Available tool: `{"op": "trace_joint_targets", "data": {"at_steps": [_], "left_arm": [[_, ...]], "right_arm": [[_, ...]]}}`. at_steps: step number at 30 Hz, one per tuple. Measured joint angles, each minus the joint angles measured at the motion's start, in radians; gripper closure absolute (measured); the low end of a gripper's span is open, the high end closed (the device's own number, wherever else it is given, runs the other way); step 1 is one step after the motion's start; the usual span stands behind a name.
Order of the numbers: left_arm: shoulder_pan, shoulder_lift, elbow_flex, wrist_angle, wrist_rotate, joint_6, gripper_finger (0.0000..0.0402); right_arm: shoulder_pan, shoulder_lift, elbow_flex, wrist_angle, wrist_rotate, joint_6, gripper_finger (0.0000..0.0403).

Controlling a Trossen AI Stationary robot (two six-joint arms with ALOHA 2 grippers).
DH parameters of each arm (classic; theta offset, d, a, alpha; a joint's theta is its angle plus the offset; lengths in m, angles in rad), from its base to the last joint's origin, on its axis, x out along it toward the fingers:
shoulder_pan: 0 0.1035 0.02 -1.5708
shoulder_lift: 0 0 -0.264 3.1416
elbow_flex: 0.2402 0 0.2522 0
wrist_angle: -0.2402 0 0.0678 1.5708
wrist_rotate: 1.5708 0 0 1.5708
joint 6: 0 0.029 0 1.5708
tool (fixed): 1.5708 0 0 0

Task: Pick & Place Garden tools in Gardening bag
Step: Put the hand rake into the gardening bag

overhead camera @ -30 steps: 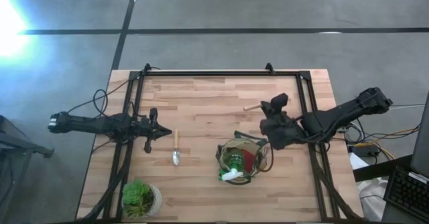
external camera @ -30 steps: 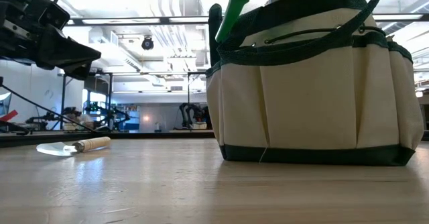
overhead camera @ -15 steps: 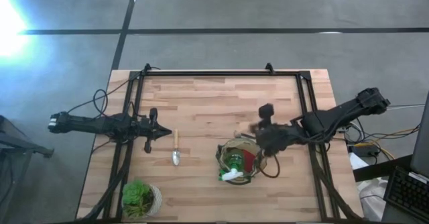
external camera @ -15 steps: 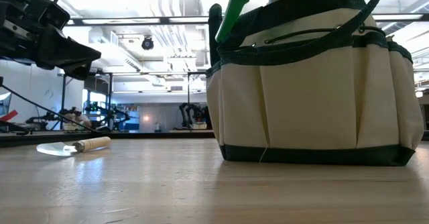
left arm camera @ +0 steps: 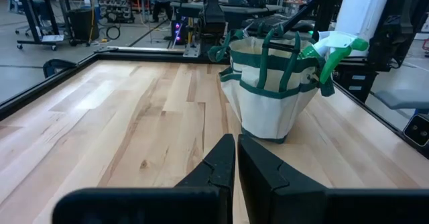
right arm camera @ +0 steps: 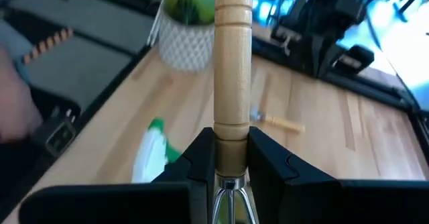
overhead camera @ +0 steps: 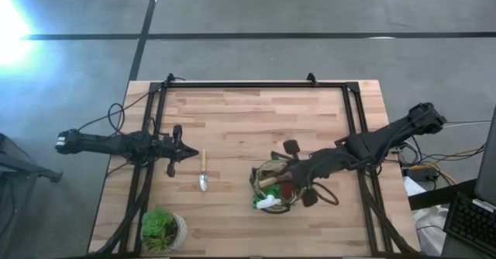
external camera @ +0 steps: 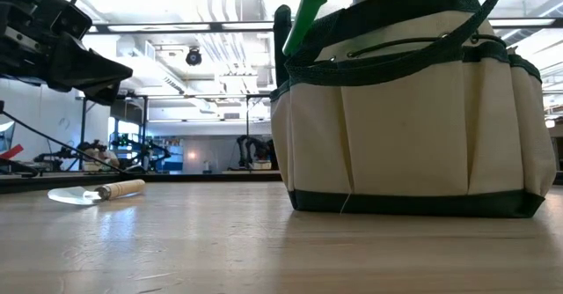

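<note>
Table (overhead camera: 256,112) of pale wood carries the gardening bag (overhead camera: 277,188) toward its near right part, with the green spray bottle (overhead camera: 266,201) already standing inside. The right hand (overhead camera: 285,183) hangs over the bag's open mouth, its fingers (right arm camera: 201,158) clamped on the wooden handle of a rake fork (right arm camera: 232,63) just above the metal neck. The wooden-handled trowel (overhead camera: 204,170) lies flat on the table left of the bag, well apart from it. The left hand (overhead camera: 188,155) hovers just beside the trowel's handle end with its fingers (left arm camera: 221,163) pressed together, gripping nothing. A leafy plant (overhead camera: 161,228) stands at the near left corner.
</note>
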State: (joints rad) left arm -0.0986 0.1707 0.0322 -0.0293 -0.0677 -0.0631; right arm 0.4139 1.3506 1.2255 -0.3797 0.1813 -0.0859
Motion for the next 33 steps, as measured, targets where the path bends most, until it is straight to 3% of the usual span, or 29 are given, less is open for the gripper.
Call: {"op": "trace_joint_targets", "data": {"at_steps": [11, 17, 20, 26, 33], "left_arm": [[0.000, 0.003, 0.000, 0.000, 0.000, 0.000, 0.0378], [0.000, 0.003, 0.000, 0.000, 0.000, 0.000, 0.0378], [0.000, 0.004, 0.000, 0.000, 0.000, 0.000, 0.0378], [0.000, 0.004, 0.000, 0.000, 0.000, 0.000, 0.0378], [0.000, 0.004, 0.000, 0.000, 0.000, 0.000, 0.0378]], "right_arm": [[-0.002, -0.094, -0.307, 0.476, -0.031, 0.033, 0.0355], [-0.016, -0.181, -0.534, 0.848, -0.170, 0.027, 0.0355], [-0.040, -0.206, -0.626, 0.962, -0.191, 0.047, 0.0355], [-0.101, -0.200, -0.695, 1.049, -0.247, 0.136, 0.0355], [-0.136, -0.156, -0.681, 0.982, -0.232, 0.232, 0.0355]]}}
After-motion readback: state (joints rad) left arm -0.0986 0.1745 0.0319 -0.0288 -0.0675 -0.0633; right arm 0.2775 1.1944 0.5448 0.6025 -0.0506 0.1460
